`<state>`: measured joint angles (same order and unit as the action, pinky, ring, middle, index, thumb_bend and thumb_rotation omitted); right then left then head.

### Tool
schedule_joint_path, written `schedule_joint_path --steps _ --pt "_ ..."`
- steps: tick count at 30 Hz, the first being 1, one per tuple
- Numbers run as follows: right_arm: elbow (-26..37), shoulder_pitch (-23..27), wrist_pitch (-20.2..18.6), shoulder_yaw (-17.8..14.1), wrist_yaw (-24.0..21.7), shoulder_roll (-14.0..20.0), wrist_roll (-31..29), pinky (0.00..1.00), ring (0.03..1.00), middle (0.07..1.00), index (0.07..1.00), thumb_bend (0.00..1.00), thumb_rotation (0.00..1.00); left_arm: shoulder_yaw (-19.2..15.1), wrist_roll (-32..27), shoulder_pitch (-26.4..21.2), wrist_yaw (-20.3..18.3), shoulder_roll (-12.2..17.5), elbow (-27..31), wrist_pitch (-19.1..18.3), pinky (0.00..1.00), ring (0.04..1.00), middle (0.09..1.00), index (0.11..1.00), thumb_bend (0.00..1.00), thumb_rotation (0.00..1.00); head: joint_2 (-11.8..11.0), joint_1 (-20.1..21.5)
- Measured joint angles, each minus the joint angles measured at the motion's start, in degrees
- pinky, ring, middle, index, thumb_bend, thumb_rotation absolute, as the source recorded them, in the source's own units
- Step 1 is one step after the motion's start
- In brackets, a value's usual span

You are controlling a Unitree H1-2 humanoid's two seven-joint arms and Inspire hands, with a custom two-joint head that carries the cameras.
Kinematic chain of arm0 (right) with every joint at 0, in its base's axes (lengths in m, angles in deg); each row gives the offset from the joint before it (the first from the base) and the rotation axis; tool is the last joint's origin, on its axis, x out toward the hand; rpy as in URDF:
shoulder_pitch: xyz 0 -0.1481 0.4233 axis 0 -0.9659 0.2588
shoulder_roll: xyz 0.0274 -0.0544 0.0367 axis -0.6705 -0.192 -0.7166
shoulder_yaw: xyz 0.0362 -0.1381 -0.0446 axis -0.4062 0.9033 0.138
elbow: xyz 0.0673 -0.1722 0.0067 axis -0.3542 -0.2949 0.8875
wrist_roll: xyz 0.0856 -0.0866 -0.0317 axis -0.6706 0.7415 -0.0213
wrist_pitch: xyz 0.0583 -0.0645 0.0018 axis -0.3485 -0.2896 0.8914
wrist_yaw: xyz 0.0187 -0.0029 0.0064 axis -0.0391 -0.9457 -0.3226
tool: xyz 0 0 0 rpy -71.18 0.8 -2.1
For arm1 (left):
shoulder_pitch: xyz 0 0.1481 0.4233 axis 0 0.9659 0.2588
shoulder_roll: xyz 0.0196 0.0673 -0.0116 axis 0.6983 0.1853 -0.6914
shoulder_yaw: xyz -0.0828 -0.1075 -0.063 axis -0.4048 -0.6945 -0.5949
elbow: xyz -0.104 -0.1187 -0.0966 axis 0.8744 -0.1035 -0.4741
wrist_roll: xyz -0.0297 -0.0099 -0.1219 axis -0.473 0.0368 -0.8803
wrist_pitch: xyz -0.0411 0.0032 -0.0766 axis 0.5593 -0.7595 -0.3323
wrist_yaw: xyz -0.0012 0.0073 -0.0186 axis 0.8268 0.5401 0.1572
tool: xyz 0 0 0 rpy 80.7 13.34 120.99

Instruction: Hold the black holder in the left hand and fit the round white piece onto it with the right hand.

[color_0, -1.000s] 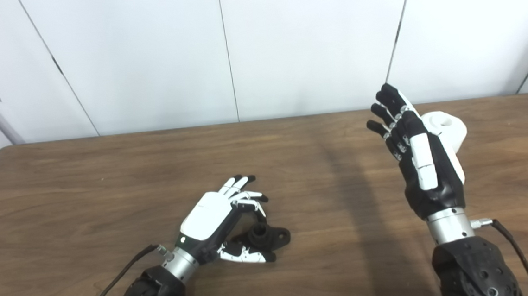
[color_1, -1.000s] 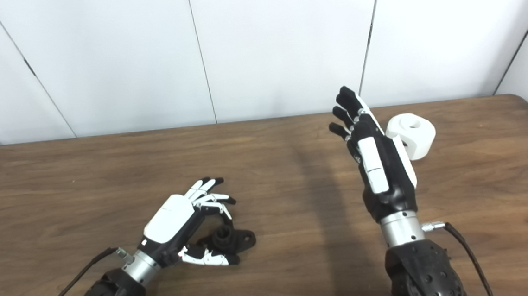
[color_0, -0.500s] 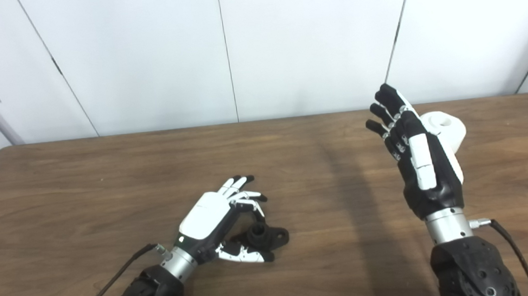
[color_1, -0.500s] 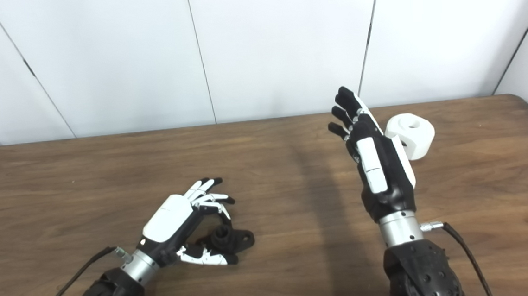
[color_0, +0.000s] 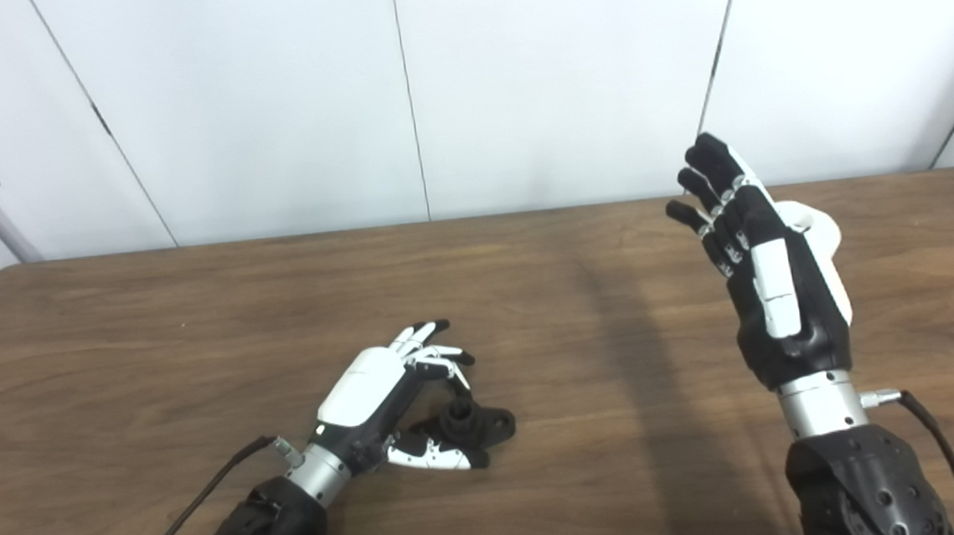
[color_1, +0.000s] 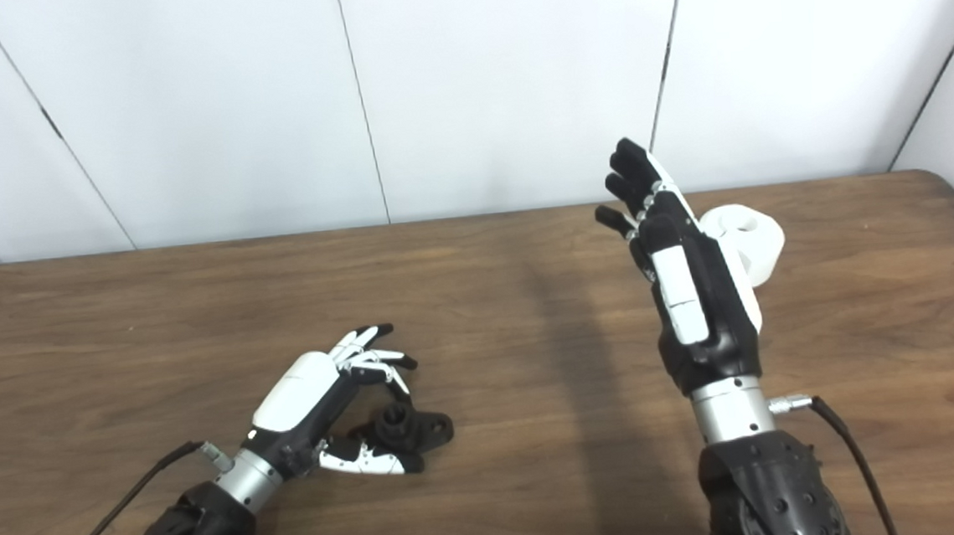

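Brown wood-grain worktop [color_0: 195,321] set against white wall panels [color_0: 264,106]. Black holder [color_0: 475,423]: small part with a raised round post on a flat base, held in the left hand in the near-left area. Left robot hand [color_0: 385,391]: low over the worktop, curved around the black holder, fingers [color_0: 437,356] arched above its post and thumb [color_0: 431,457] lying along its near side, holding it between them. Round white piece [color_1: 756,239]: rounded block with a hole in its top face, resting on the worktop at the far right, well apart from the black holder. Right robot hand [color_1: 688,278]: raised above the worktop, fingers extended upward and slightly spread, holding nothing; it stands just beside the round white piece and covers that piece's left part in both views. Dark cables [color_0: 934,445] run from both wrists toward the bottom edge.
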<state>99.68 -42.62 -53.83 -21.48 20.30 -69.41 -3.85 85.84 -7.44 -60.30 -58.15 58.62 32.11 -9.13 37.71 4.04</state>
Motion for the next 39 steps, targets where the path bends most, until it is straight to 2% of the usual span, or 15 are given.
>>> schedule_joint_path --steps 5,7,8,10,13,16,19,21,25,29,36,39 --pt "0.75 0.07 -0.01 -0.8 0.14 1.06 0.76 0.83 0.918 0.932 0.909 0.58 0.92 0.01 -0.3 -0.18 -0.07 0.12 -0.37 0.2 1.0 0.977 0.782 0.482 0.52 0.05 -0.7 1.14" --pt "0.87 0.07 -0.05 -1.22 0.27 1.78 2.13 0.85 0.93 0.94 0.916 0.5 0.88 0.03 -0.29 -0.42 -0.07 0.19 -0.75 0.64 1.0 0.977 0.782 0.482 0.52 0.05 -1.06 2.63" --pt "1.06 0.07 -0.1 -1.44 0.3 2.41 3.17 0.88 0.946 0.943 0.914 0.46 0.8 0.05 -0.29 -0.5 -0.07 0.25 -0.89 0.87 1.0 0.976 0.781 0.482 0.52 0.05 -1.23 3.16" --pt "2.09 0.06 -0.93 -2.52 0.63 3.52 5.85 0.87 0.938 0.913 0.877 0.47 0.6 0.09 -0.27 -0.54 -0.07 0.3 -0.91 1.01 1.0 0.975 0.78 0.482 0.52 0.05 -1.58 4.13" --pt "2.42 -0.06 -0.86 -4.77 2.17 5.3 10.8 0.75 0.886 0.884 0.844 0.52 0.47 0.1 -0.25 -0.6 -0.04 0.33 -1.1 1.48 1.0 0.974 0.777 0.482 0.52 0.05 -2.02 5.19" --pt "2.19 -0.7 0.54 -6.83 3.11 8.3 15.09 0.69 0.885 0.898 0.84 0.59 0.37 0.12 -0.24 -0.73 0.0 0.34 -1.43 1.83 1.0 0.974 0.779 0.482 0.52 0.05 -2.81 6.24" --pt "1.63 -0.84 1.06 -9.18 3.77 10.61 17.43 0.73 0.892 0.906 0.85 0.62 0.33 0.07 -0.24 -0.76 0.1 0.37 -1.74 1.96 1.0 0.966 0.776 0.482 0.52 0.05 -3.6 6.59" --pt "0.66 -0.84 1.21 -10.67 4.09 11.66 18.28 0.72 0.875 0.897 0.846 0.64 0.3 0.04 -0.2 -0.85 0.33 0.35 -1.98 2.06 1.0 0.961 0.774 0.482 0.52 0.05 -3.69 6.68" --pt "-2.99 -0.82 1.91 -13.37 4.62 13.53 18.25 0.75 0.885 0.893 0.843 0.68 0.26 0.02 -0.14 -1.15 0.67 0.3 -2.39 2.29 1.0 0.959 0.774 0.482 0.52 0.05 -4.13 6.95" --pt "-6.85 -0.63 3.84 -15.3 5.49 15.64 18.65 0.81 0.888 0.885 0.833 0.69 0.29 -0.04 -0.15 -1.96 1.12 0.3 -3.89 3.24 1.0 0.96 0.775 0.482 0.52 0.05 -4.75 7.73" --pt "-12.92 0.25 6.79 -16.73 8.37 16.81 20.2 0.77 0.868 0.869 0.824 0.7 0.3 0.07 -0.16 -2.14 1.27 0.3 -4.32 3.89 1.0 0.964 0.777 0.482 0.52 0.05 -5.28 9.84" --pt "-15.34 1.0 6.78 -16.93 9.07 16.93 20.76 0.79 0.869 0.869 0.829 0.7 0.3 0.14 -0.23 -2.23 1.57 0.35 -4.35 3.99 1.0 0.96 0.776 0.482 0.52 0.05 -5.54 10.55"
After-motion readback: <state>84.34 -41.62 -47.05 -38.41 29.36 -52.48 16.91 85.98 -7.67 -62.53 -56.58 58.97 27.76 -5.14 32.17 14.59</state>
